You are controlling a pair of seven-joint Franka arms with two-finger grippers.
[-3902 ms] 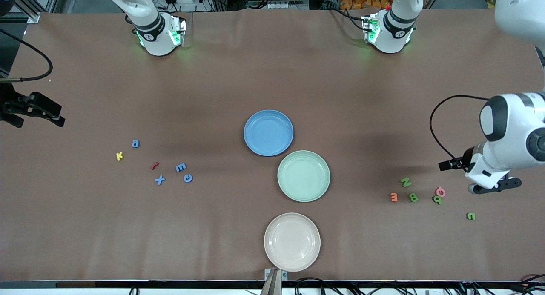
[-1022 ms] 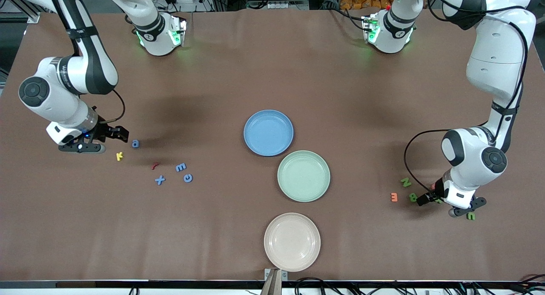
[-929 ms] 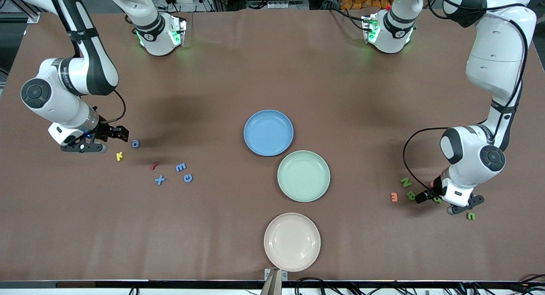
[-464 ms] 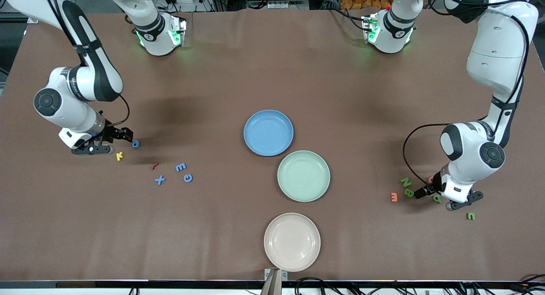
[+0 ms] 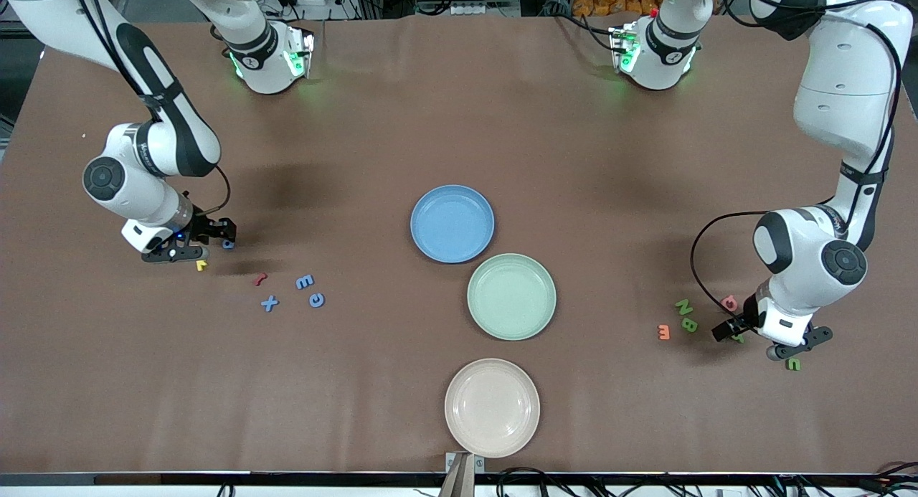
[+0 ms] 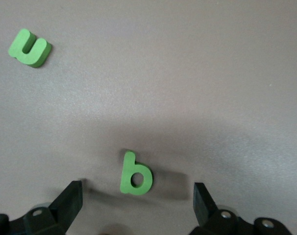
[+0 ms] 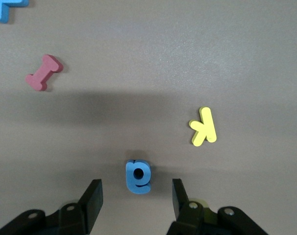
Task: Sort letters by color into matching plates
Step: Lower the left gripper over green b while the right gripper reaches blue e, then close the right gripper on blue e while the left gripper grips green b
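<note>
Three plates lie mid-table: blue (image 5: 452,223), mint green (image 5: 510,296), beige (image 5: 492,407). My right gripper (image 5: 223,237) (image 7: 136,198) stands low and open astride a blue letter (image 7: 138,176) (image 5: 228,244), its fingers (image 7: 92,198) clear of it on both sides. A yellow letter (image 5: 201,265) (image 7: 203,127) and a red letter (image 5: 260,279) (image 7: 43,72) lie close by. My left gripper (image 5: 733,333) (image 6: 137,205) is wide open over a green letter b (image 6: 135,175). A green u (image 6: 30,48) (image 5: 792,364) lies apart from it.
Three more blue letters (image 5: 305,282) lie nearer the front camera than the red one. Near the left gripper are a pink letter (image 5: 729,303), a green N (image 5: 683,307), a green B (image 5: 690,325) and an orange letter (image 5: 663,332).
The right gripper has slid over the blue letter and its fingers have narrowed. The left gripper has come down over the green b.
</note>
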